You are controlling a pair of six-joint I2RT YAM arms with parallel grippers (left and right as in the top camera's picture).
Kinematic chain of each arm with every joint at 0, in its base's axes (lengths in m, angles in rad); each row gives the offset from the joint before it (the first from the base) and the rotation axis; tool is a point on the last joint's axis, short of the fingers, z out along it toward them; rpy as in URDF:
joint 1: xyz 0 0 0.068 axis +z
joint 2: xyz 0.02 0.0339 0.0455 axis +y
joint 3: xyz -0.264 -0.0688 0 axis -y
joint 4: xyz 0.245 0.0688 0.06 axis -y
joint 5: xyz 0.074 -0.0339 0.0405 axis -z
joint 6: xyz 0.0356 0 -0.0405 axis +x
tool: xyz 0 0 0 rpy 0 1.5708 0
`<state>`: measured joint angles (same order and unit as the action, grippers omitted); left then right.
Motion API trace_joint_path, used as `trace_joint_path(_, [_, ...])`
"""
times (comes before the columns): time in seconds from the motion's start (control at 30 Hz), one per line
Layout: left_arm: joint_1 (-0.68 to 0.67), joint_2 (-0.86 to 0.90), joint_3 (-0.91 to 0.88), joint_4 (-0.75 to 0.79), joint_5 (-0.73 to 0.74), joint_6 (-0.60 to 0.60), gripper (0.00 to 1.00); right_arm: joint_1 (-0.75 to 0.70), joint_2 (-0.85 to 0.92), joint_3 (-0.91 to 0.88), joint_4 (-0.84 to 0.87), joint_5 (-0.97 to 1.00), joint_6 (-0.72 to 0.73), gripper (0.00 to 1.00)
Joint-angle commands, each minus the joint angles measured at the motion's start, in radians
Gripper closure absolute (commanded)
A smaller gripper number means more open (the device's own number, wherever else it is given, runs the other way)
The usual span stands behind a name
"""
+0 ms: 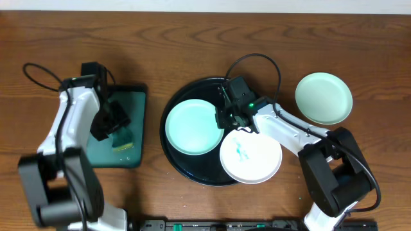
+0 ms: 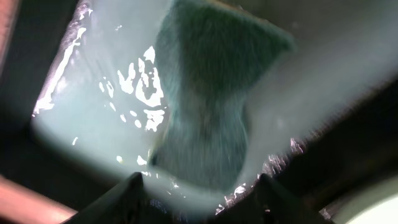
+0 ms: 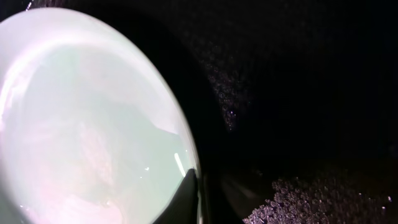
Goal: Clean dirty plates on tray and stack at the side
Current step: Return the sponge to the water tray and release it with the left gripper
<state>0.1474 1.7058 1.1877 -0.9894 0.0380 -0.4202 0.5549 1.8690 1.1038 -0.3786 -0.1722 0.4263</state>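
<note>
Just below the wide-spread left pincer (image 2: pixel 200 186) lies the sponge (image 2: pixel 211 93); the right pincer (image 1: pixel 222 119), its grip unreadable, sits at the rim of the mint plate (image 1: pixel 189 126) on the tray (image 1: pixel 192 174). Wiping seems next, needing jaws closed on sponge

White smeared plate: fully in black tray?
No. The round white smeared plate overhangs the lower-right rim of the round glossy black tray, partly outside.

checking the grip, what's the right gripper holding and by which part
The right gripper appears to pinch the left mint green plate by its right rim.
</note>
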Motion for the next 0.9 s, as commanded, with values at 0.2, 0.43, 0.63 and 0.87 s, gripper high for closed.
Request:
trace_joint_path(0.2, [-0.05, -0.213, 0.006, -0.107, 0.007, 0.0, 0.33, 0.01, -0.008, 0.001, 0.055, -0.008, 0.006, 0.36])
trace_joint_path(0.43, [-0.069, -0.219, 0.006, -0.132, 0.008, 0.0, 0.33, 0.01, 0.044, 0.001, 0.084, -0.014, 0.008, 0.39])
trace_joint_path(0.63, [-0.069, -0.218, 0.006, -0.132, 0.008, 0.0, 0.31, 0.01, 0.065, 0.001, 0.098, -0.02, 0.033, 0.55])
trace_joint_path(0.87, [-0.069, -0.218, 0.006, -0.133, 0.033, 0.0, 0.28, 0.01, 0.085, 0.0, 0.106, -0.02, 0.06, 0.96])
